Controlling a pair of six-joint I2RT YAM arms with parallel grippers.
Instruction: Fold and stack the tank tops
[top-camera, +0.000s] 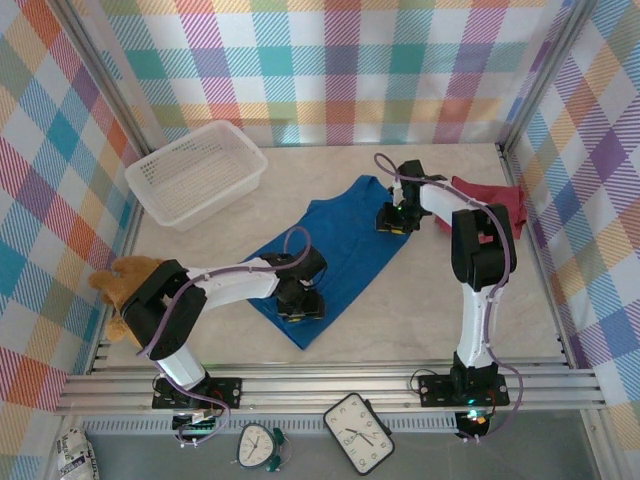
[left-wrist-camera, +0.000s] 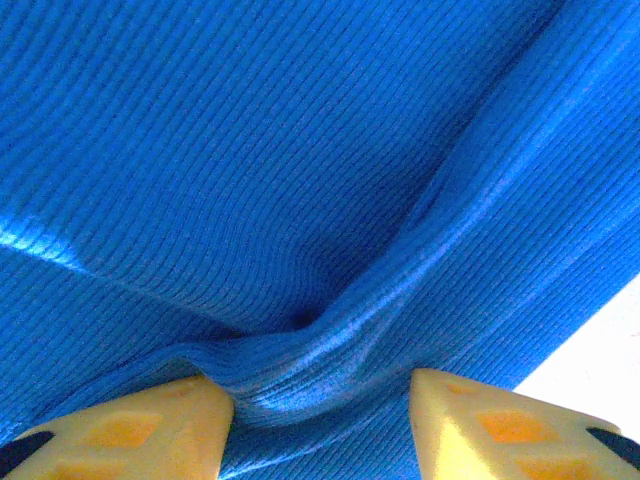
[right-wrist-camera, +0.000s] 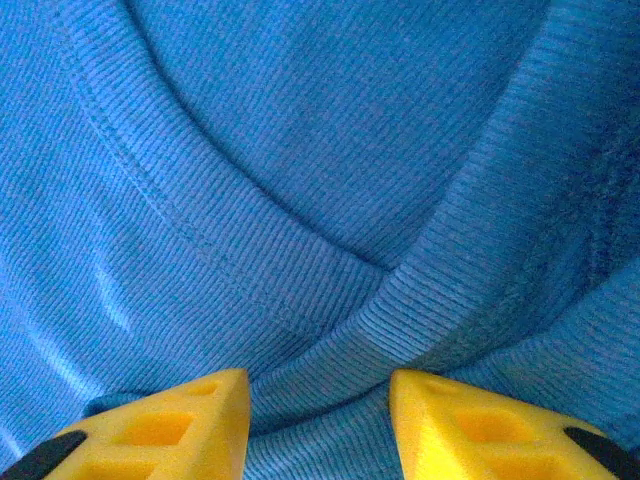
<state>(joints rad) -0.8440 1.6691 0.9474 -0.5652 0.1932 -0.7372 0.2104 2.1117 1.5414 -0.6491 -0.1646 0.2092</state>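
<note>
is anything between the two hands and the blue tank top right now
Nothing visible. The left hand has a raised ridge of the blue tank top directly between its fingers, and the right hand sits at the scooped neckline with cloth between its fingers too.

left arm: reached in low across the near table, elbow bent | left gripper (left-wrist-camera: 320, 420): jaws apart, cloth ridge bunched between yellow fingers | right arm: stretched far, wrist down | right gripper (right-wrist-camera: 318, 420): jaws apart, cloth fold between fingers
</note>
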